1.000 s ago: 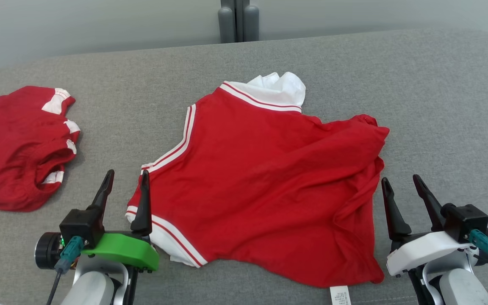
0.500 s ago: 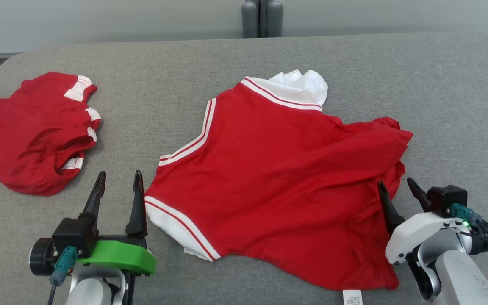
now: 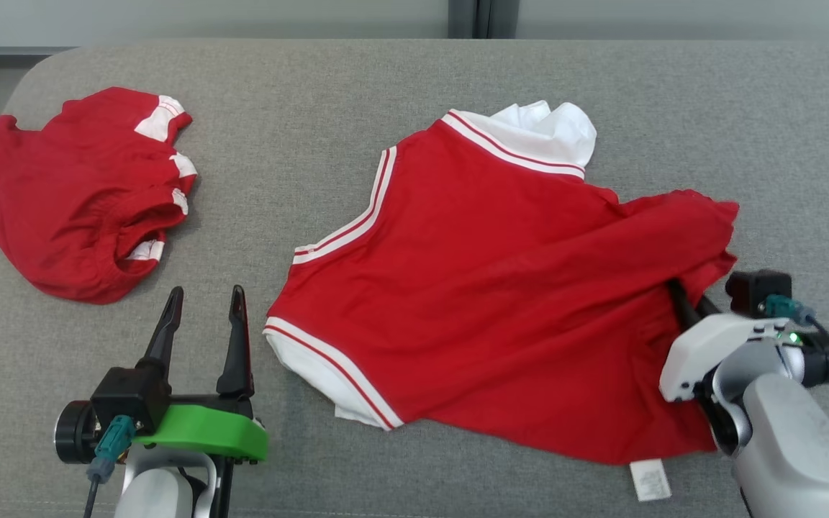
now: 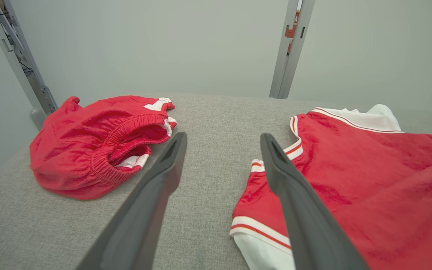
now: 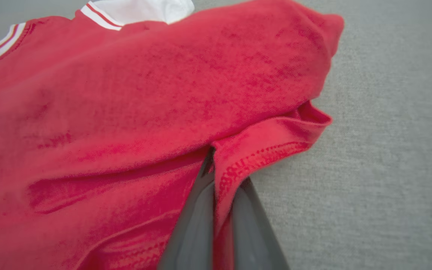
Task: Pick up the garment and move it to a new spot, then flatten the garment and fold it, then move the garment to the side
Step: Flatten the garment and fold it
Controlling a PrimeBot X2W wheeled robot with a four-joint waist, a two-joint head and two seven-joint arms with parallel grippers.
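Right claw (image 5: 224, 171) pinches the right-hand hem of the red jersey (image 3: 501, 288), which I see sprawled mid-frame on grey upholstery (image 3: 357, 108); left claw (image 3: 207, 291) sits spread at lower left.

Before you a wide grey fabric surface (image 3: 357, 108), its corner rounded at 10 o'clock, behind it a plain pale wall (image 3: 242, 18), a grey metal post (image 3: 461, 18) at 12 o'clock, soft even light
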